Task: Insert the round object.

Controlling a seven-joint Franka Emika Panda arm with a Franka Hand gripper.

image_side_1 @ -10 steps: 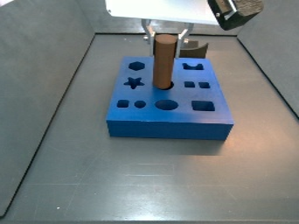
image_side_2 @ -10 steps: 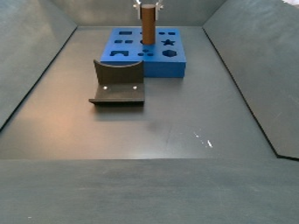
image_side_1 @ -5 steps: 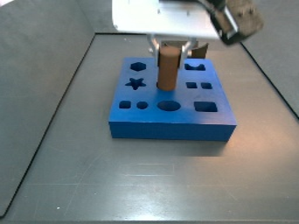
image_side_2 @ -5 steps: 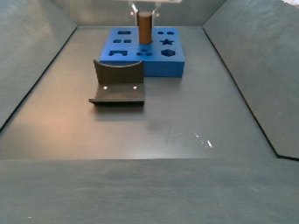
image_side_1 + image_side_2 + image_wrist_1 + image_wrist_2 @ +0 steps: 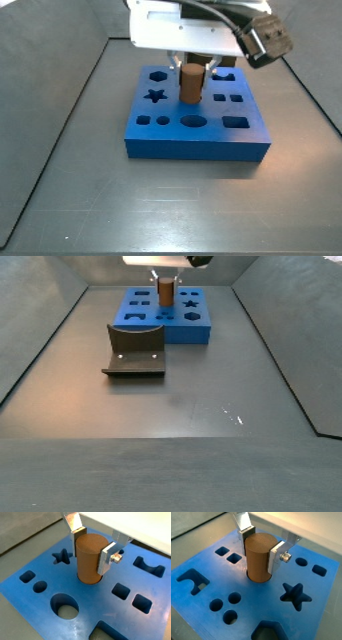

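**Peg gripped upright over blue block**

Item 1, peg (image 5: 91, 559): brown smooth cylinder, upright, clamped between the 2 silver fingers of the gripper (image 5: 93, 543). Fingers closed onto the peg's upper sides, 1 plate (image 5: 106, 559) on the left flank, 1 (image 5: 73, 524) on the right flank; top face of the peg bare between them. Same hold in both wrist views (image 5: 260, 558). In both side views the peg (image 5: 194, 82) stands under the gripper (image 5: 194, 66) in the middle of the block; also seen at (image 5: 166, 293).

Item 2, block (image 5: 40, 619): blue, flat-topped, with shaped cut-outs. The peg's lower end sits in a round hole in both wrist views. Large oval hole (image 5: 64, 605) lies near the peg's foot, open and unfilled. Star cut-out (image 5: 61, 556), 2 small square holes (image 5: 121, 590), notched cut-out (image 5: 151, 566) ring the peg.

Item 3, room: block (image 5: 194, 140) sits toward the far end of the grey floor (image 5: 147, 210); wide bare floor lies on the near side. Fixture (image 5: 135, 351) stands just in front of the block (image 5: 197, 328) in a side view, apart from the peg.

Item 4, obscured: gripper body cut off at the frame edge in both wrist views; peg's lower end hidden behind the block's top in a side view (image 5: 166, 304).
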